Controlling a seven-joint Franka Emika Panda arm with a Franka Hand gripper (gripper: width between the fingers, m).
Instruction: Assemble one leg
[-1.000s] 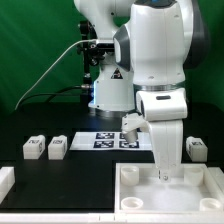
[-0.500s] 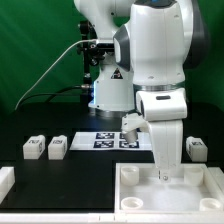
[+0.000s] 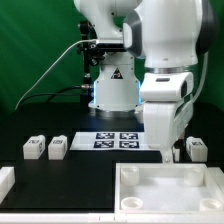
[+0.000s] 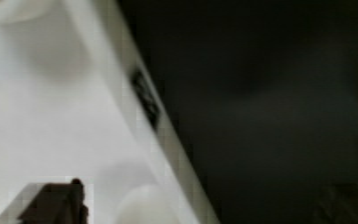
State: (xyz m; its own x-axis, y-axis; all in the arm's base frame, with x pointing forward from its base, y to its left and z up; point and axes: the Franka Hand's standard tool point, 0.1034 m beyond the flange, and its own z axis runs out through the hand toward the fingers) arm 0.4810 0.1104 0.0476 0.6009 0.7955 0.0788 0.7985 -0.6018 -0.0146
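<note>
Four legs show in the exterior view, and none of them can be made out in the blurred wrist view. The first leg (image 3: 33,148) and the second leg (image 3: 57,147) stand side by side on the black table (image 3: 90,165) at the exterior view's left. The third leg (image 3: 197,149) stands beside a fourth, partly hidden one at that view's right, just beside my gripper (image 3: 171,156). The marker board (image 3: 115,140) lies between the two groups, behind the white tray (image 3: 128,172).

The wrist view gives what the exterior one cannot: a close look down between my fingers (image 4: 51,203). A pale slanted surface with a raised edge, which I take for the tray rim, runs there against the dark table.

My fingers stand apart with nothing between them; I hold no part. From the exterior view I hang over the tray's far rim, and I cannot tell whether my fingertips touch it. I am not touching the third leg.

Each leg in full view carries a black-and-white square tag, and the board carries four more; the patterns are too small to read, and I see no legible writing
</note>
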